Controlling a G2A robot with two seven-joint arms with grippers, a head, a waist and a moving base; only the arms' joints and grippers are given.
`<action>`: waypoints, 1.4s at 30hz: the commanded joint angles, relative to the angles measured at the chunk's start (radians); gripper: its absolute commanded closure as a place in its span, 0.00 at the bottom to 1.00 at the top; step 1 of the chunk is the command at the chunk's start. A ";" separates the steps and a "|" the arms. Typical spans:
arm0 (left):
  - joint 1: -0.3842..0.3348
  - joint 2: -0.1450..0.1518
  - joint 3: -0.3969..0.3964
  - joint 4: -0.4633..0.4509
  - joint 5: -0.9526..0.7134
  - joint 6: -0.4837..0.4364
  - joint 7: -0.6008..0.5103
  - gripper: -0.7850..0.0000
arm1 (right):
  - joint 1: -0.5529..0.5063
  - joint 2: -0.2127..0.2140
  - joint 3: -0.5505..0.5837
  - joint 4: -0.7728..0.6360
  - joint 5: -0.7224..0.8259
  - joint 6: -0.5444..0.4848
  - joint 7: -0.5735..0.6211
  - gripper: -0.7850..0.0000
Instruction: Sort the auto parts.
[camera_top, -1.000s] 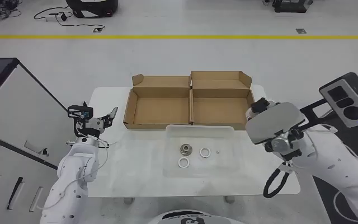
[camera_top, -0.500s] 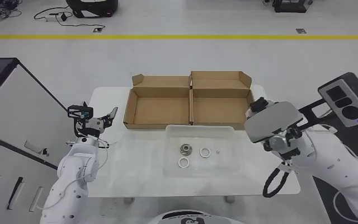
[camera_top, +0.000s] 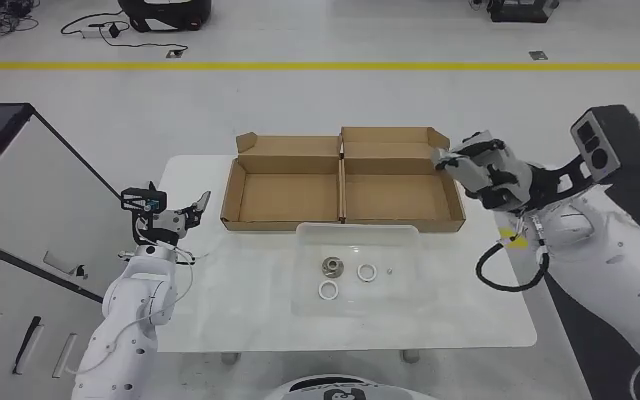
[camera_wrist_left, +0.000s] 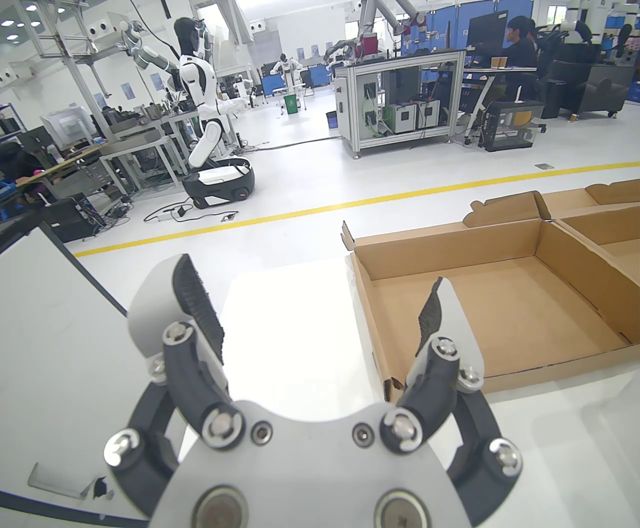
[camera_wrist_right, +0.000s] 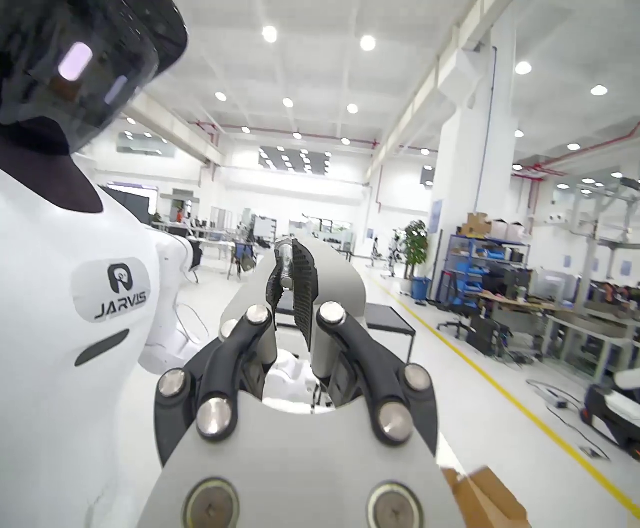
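Observation:
A clear plastic tray (camera_top: 355, 233) at the table's middle holds a grey metal hub (camera_top: 330, 266), two white rings (camera_top: 328, 290) (camera_top: 367, 271) and a tiny part (camera_top: 389, 268). Behind it stand two open cardboard boxes, the left box (camera_top: 285, 197) (camera_wrist_left: 500, 310) and the right box (camera_top: 393, 195). My right gripper (camera_top: 447, 160) (camera_wrist_right: 290, 267) hovers at the right box's far right corner, shut on a small threaded bolt (camera_wrist_right: 285, 260). My left gripper (camera_top: 195, 207) (camera_wrist_left: 312, 285) is open and holds nothing, above the table's left edge beside the left box.
A white panel (camera_top: 50, 200) leans left of the table. The white table (camera_top: 250, 310) has bare room in front of and beside the tray. A yellow floor line (camera_top: 320, 66) runs behind the table.
My right arm has swung down and back from the table's right side to the right box's far right corner. The left arm has kept still.

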 joint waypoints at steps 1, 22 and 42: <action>0.000 0.000 0.000 0.000 0.000 0.000 0.000 0.00 | -0.004 0.015 0.048 0.012 0.045 0.010 0.131 1.00; 0.000 0.000 0.000 0.000 0.000 0.000 0.000 0.00 | 0.598 -0.062 -0.197 0.298 0.291 0.105 1.014 1.00; 0.000 0.000 0.000 0.000 0.000 0.000 0.000 0.00 | 0.890 -0.173 -0.745 0.526 0.141 0.142 1.275 1.00</action>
